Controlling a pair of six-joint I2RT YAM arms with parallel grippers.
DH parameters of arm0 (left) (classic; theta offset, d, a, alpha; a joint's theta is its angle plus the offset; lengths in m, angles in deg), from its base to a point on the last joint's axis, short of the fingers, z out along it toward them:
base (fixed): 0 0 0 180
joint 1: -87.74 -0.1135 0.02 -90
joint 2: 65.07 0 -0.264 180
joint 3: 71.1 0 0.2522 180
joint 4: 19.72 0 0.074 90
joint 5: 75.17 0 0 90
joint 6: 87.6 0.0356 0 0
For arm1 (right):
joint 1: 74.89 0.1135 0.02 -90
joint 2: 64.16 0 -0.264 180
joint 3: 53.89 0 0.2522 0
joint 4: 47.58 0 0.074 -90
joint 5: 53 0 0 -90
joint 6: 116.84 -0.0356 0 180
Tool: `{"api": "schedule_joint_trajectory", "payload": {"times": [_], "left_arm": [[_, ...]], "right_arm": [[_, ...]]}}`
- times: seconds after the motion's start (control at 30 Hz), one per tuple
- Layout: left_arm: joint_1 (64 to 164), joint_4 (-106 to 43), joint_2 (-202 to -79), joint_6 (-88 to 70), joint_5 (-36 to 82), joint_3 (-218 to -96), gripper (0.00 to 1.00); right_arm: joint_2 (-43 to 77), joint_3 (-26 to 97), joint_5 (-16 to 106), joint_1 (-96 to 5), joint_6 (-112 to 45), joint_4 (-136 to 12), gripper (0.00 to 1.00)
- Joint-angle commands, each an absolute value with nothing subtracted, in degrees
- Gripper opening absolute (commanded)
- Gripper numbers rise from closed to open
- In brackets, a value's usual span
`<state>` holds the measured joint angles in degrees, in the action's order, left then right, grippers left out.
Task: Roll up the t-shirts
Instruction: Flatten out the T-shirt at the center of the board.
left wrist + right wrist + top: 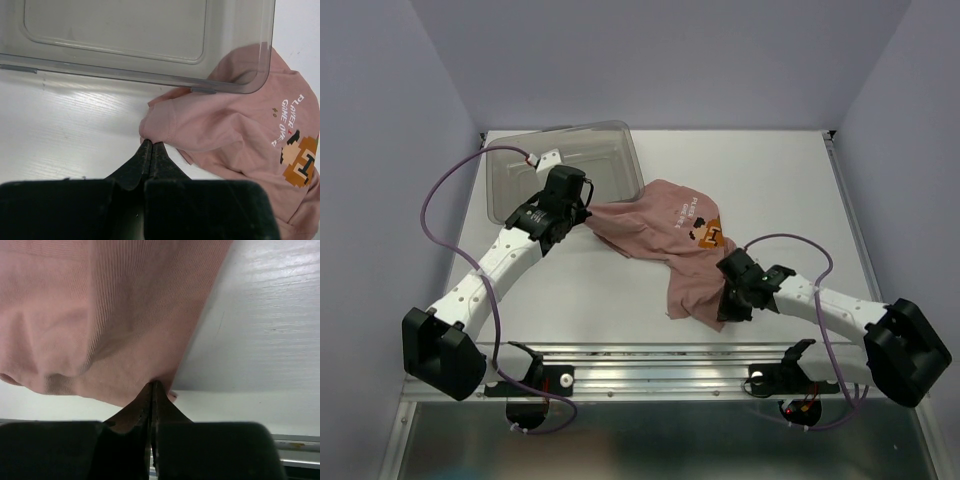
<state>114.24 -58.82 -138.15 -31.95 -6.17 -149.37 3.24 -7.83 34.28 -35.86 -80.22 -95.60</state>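
Note:
A dusty-pink t-shirt [665, 235] lies crumpled mid-table, its orange and white chest print [708, 232] facing up. My left gripper [582, 212] is shut on the shirt's left edge, just in front of the bin. In the left wrist view the shut fingertips [151, 144] pinch a fold of the t-shirt [225, 135]. My right gripper [728, 300] is shut on the shirt's near hem, which lies on the table. The right wrist view shows its tips [154, 385] closed on the pink t-shirt cloth [100, 330], which fills the upper left.
A clear grey plastic bin [515, 175] stands at the back left, right behind the left gripper; its rim [125, 72] overlaps part of the shirt. The metal rail [650, 365] runs along the near table edge between the arm bases.

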Motion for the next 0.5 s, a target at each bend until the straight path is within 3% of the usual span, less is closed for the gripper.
{"api": "schedule_joint_trajectory", "payload": {"times": [0.0, 0.2, 0.47], "left_arm": [[113.8, -56.9, -136.9, -31.0, -5.7, -151.0, 0.0], [113.8, -56.6, -137.7, -30.4, -5.7, -151.9, 0.0], [113.8, -54.3, -138.7, -32.1, -2.3, -150.8, 0.0]], "right_arm": [[5.2, -6.0, 30.2, -35.9, -79.8, -94.6, 0.01], [-0.2, -0.8, 18.2, -37.9, -77.4, -96.1, 0.01], [6.7, 8.0, 17.3, -53.9, -65.3, -87.7, 0.01]]}}
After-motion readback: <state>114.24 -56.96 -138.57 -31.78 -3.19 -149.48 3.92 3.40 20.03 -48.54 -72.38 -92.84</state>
